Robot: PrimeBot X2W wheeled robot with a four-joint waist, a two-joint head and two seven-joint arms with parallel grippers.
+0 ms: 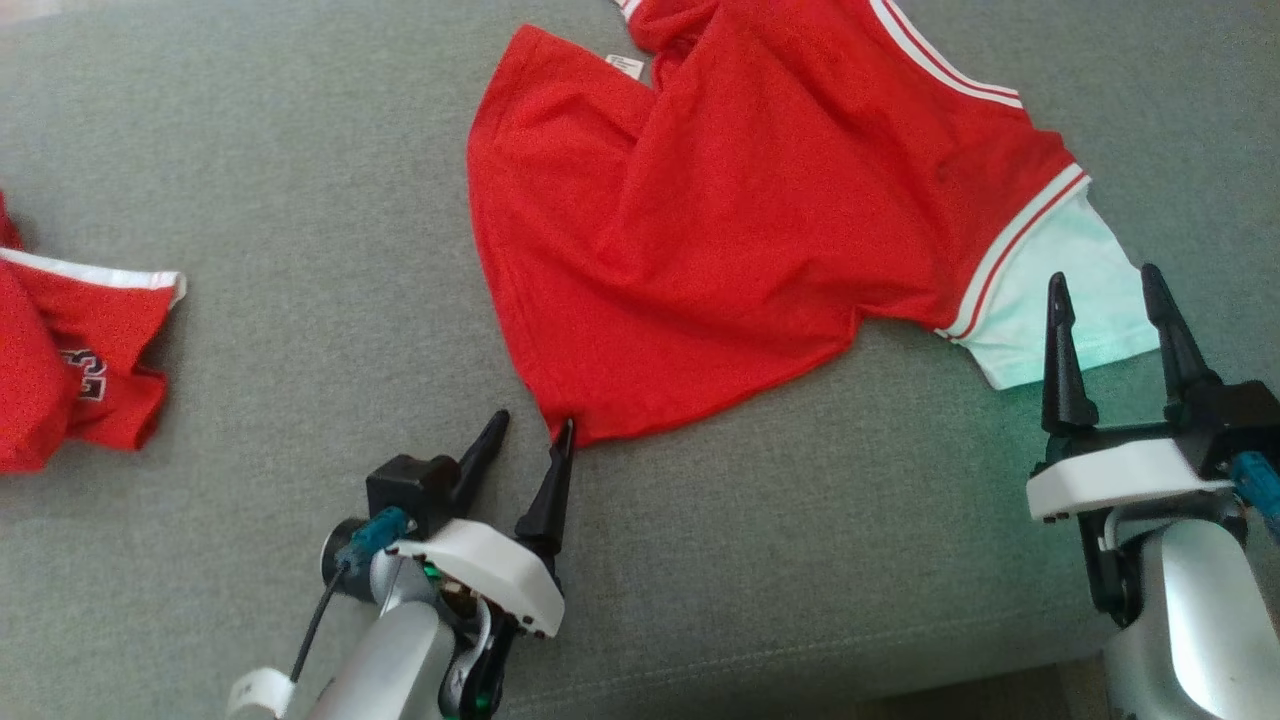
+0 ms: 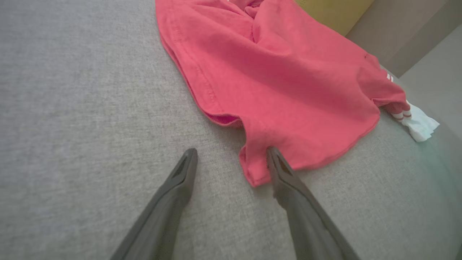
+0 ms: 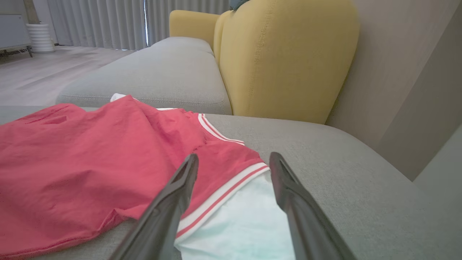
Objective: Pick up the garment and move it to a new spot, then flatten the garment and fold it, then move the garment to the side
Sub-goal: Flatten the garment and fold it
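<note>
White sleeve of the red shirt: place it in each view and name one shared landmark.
Head view: white sleeve at right, by the right gripper.
Left wrist view: sleeve small at far right edge.
Right wrist view: sleeve at bottom centre, between the jaws.
Shared landmark: the striped band bordering it.

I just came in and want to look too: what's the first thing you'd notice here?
The big crumpled red jersey with white-striped trim and a pale sleeve jumps out, spread on the grey fabric sofa seat. The left gripper stands open at its near hem corner, the right gripper open by the pale sleeve. Another bunched red garment lies at the far left.
</note>
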